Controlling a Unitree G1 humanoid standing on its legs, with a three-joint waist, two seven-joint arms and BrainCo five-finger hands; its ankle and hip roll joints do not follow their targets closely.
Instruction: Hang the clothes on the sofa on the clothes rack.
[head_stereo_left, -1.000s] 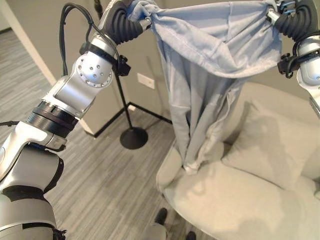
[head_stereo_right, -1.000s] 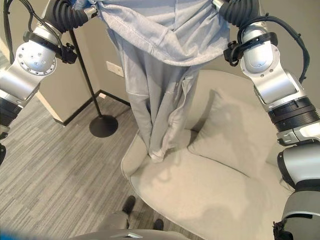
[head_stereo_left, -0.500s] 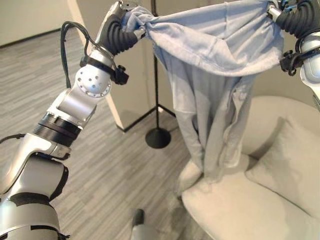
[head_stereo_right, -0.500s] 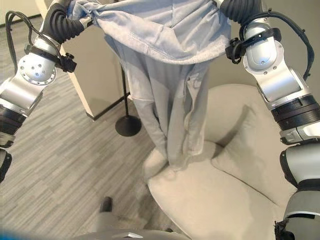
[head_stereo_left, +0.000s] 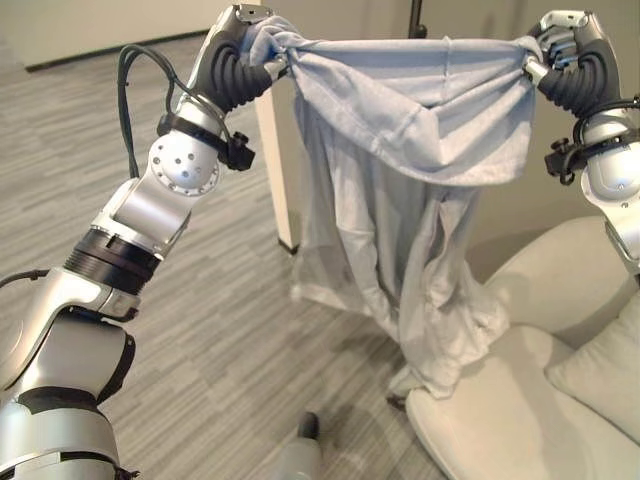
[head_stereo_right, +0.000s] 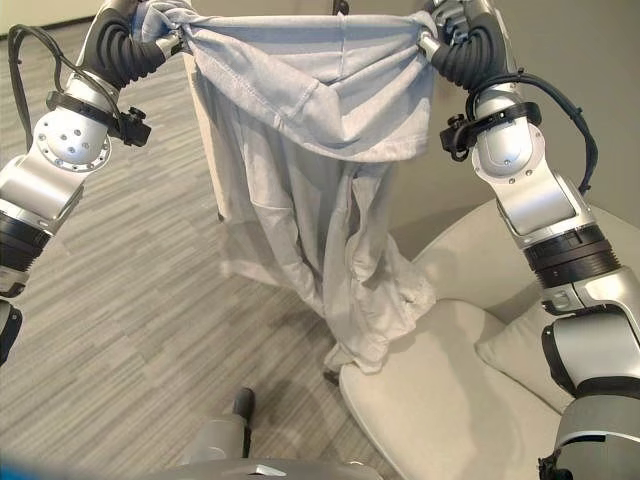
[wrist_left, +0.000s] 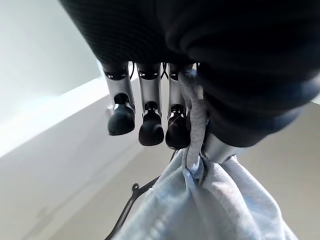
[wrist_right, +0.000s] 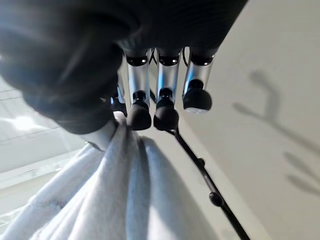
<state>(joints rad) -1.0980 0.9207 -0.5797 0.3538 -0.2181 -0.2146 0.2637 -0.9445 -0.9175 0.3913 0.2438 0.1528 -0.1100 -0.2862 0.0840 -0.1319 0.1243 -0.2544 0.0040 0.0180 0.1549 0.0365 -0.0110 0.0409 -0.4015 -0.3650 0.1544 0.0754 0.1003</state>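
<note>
A light grey-blue garment (head_stereo_left: 410, 150) hangs stretched between my two raised hands. My left hand (head_stereo_left: 243, 45) is shut on one bunched top corner, and my right hand (head_stereo_left: 560, 55) on the other. In the left wrist view the cloth (wrist_left: 210, 205) is pinched between thumb and fingers (wrist_left: 150, 117); the right wrist view shows the same grip on the cloth (wrist_right: 110, 200) below the fingers (wrist_right: 165, 95). The garment's lower end (head_stereo_left: 435, 375) dangles by the front edge of the beige sofa (head_stereo_left: 500, 430). The clothes rack's black pole (head_stereo_left: 416, 15) rises just behind the garment's top edge.
A beige cushion (head_stereo_left: 600, 370) lies on the sofa at the right. A pale wall corner (head_stereo_left: 275, 160) stands behind the garment's left side. Grey plank floor (head_stereo_left: 230, 320) spreads to the left. A black rack arm with knobs (wrist_right: 205, 175) runs past my right hand.
The camera has swung left, so the sofa sits further right and the rack's base is out of view. The garment's lower end has come off the seat and swings at the sofa's edge. Both hands keep their hold.
</note>
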